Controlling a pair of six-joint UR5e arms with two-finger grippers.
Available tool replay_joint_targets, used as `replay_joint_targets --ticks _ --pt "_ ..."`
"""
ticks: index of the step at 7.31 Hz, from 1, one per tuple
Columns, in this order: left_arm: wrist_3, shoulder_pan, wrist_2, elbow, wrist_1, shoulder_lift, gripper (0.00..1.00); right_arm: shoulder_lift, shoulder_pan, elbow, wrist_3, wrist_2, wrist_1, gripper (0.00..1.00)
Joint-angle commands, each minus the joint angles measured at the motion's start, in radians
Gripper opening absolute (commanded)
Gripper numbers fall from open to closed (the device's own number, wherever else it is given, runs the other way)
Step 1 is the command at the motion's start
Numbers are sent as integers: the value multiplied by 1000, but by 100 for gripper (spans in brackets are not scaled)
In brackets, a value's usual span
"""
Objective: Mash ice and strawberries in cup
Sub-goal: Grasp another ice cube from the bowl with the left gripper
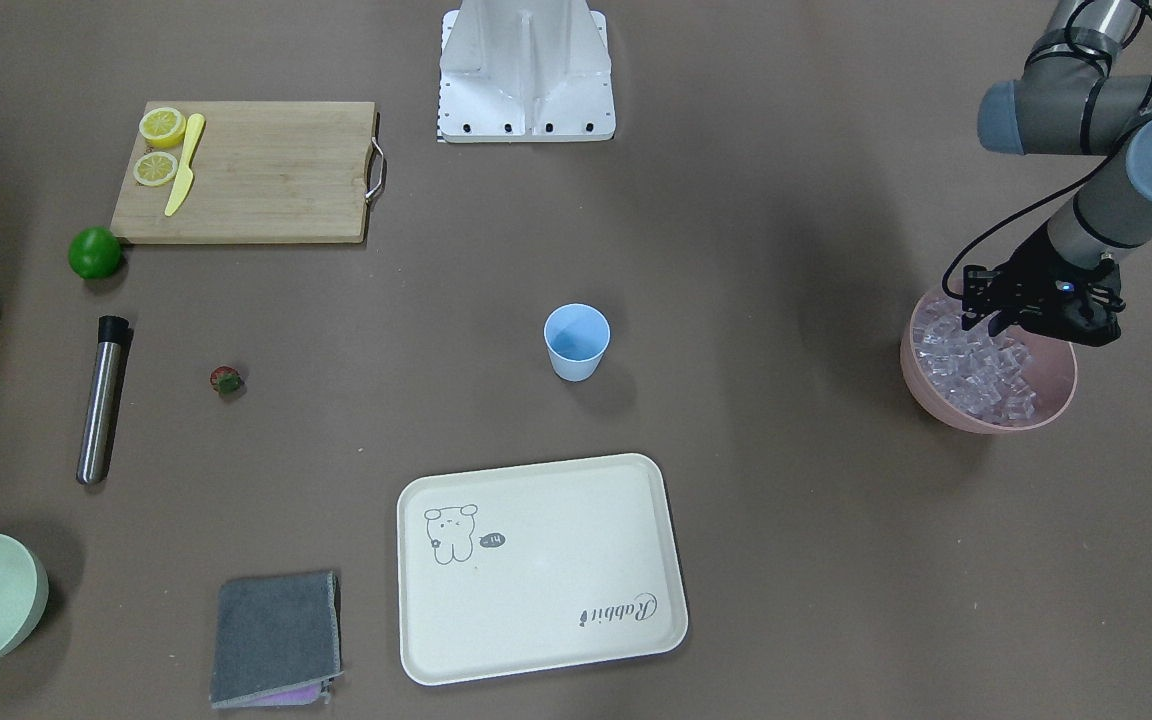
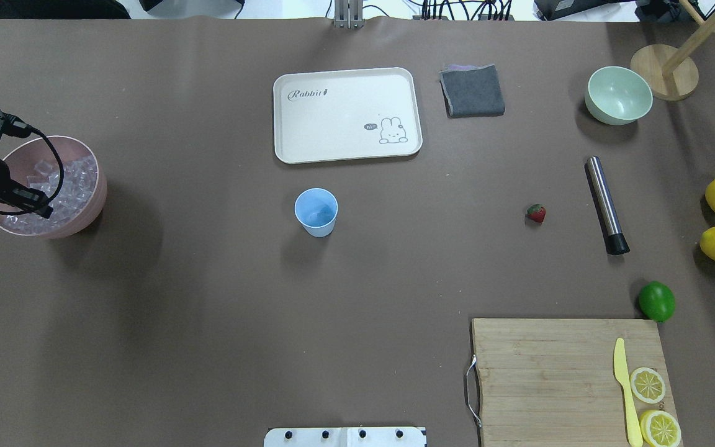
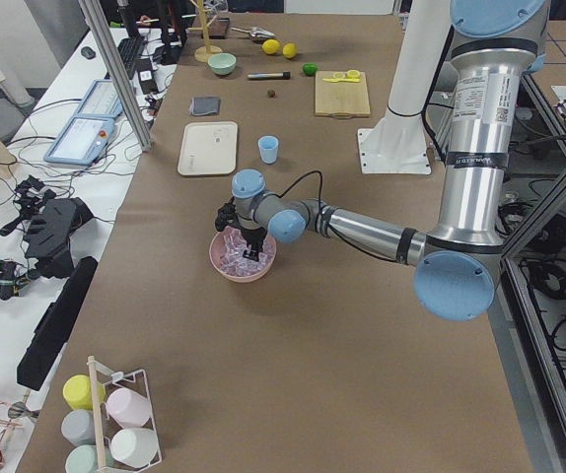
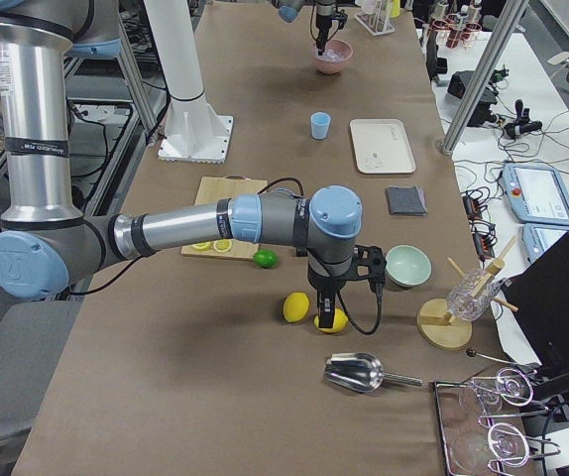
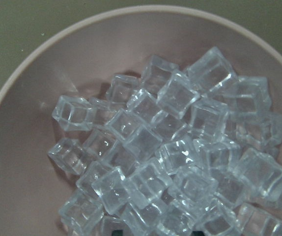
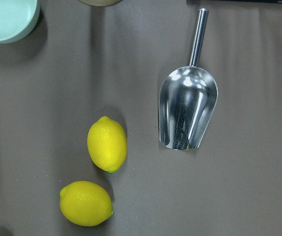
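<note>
Many ice cubes (image 5: 146,147) fill the pink bowl (image 2: 95,197) near the worktop's (image 2: 208,310) left edge, under the left gripper (image 2: 41,211) (whether clenched, I cannot tell); the cup (image 2: 316,212) stands mid-worktop, the strawberry (image 2: 535,213) toward the right edge.

Bare table (image 2: 208,261) between cup (image 2: 316,212), pink bowl (image 2: 100,186)

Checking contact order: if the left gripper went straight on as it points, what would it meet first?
Probably the ice in the pink bowl, right below the left gripper; depth is unclear.
</note>
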Motion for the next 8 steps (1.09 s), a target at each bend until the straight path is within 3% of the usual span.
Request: replay_joint_targets --ticks 1,2,3,4,6,8 --pt "0 0 0 -4 0 1 23 1 0 0 0 0 1 100" --pt "0 -1 -2 -11 1 2 19 1 0 0 0 0 1 100" --pt "0 -11 -2 -20 1 2 5 0 0 0 0 1 1 100" --pt "1 -52 -49 -43 11 5 0 1 0 2 2 1 -1 100" --pt "0 -138 -62 -69 11 -2 0 3 0 6 2 1 -1 100" --pt "-177 -147 -37 -75 5 -100 0 0 0 9 0 9 -1 100"
